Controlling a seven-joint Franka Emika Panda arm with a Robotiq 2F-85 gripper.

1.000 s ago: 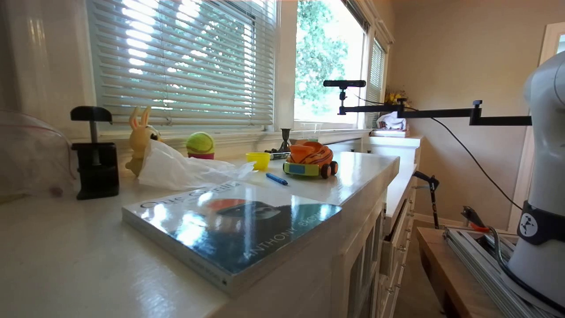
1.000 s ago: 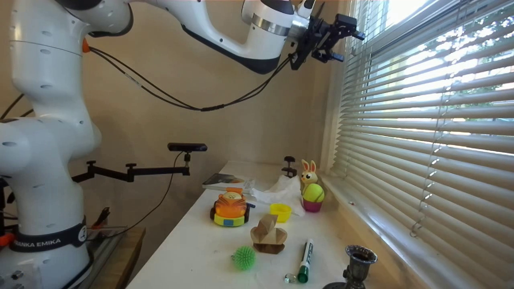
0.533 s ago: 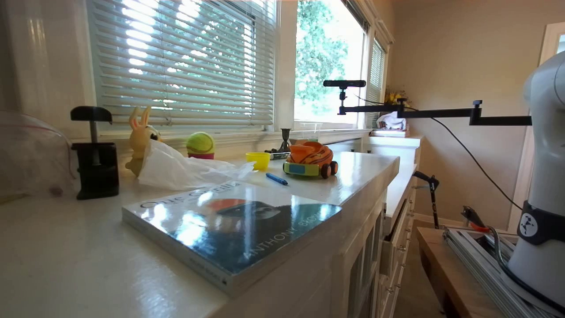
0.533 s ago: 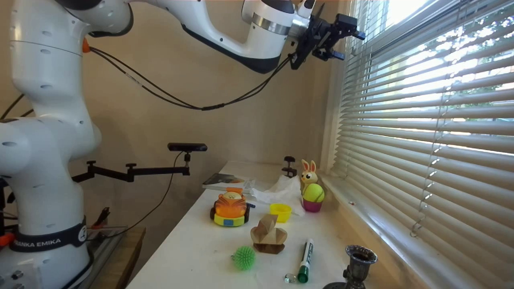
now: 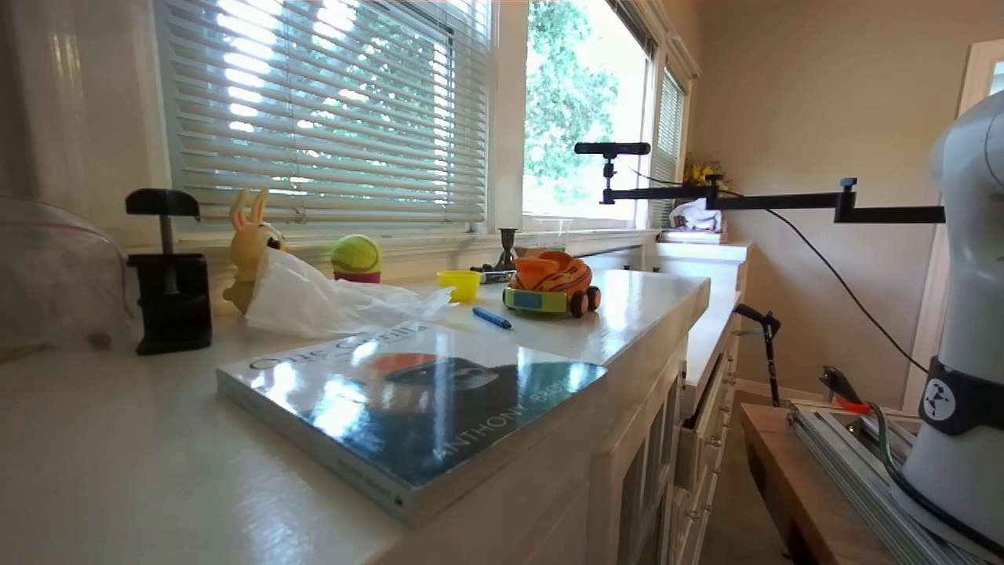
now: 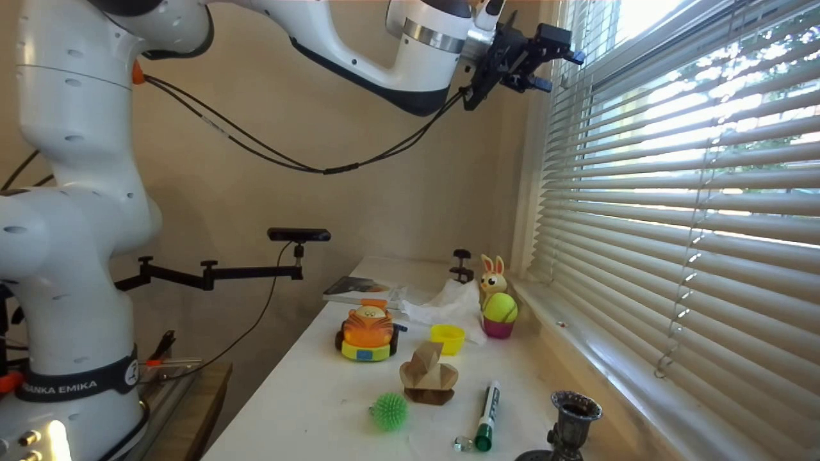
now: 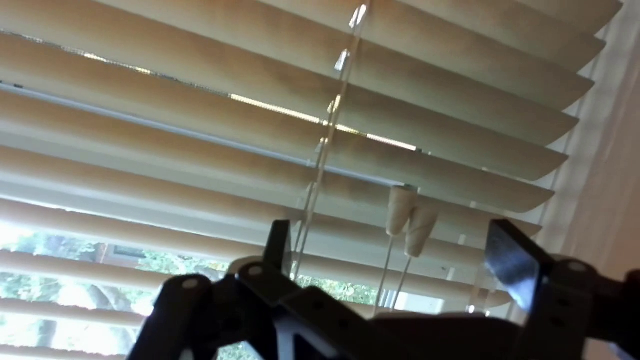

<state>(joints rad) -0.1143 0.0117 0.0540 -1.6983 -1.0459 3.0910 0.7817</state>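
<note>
Gripper (image 7: 389, 235) spread wide before the blinds (image 7: 150, 97); its gap frames two tassels (image 7: 401, 211) (probably just beyond).

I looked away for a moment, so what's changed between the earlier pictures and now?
In an exterior view, the gripper has turned slightly in place, and a bright light has appeared on the robot's base. Nothing was grasped or released; the jaws stayed open. The toy car, green spiky ball and book stayed put.
</note>
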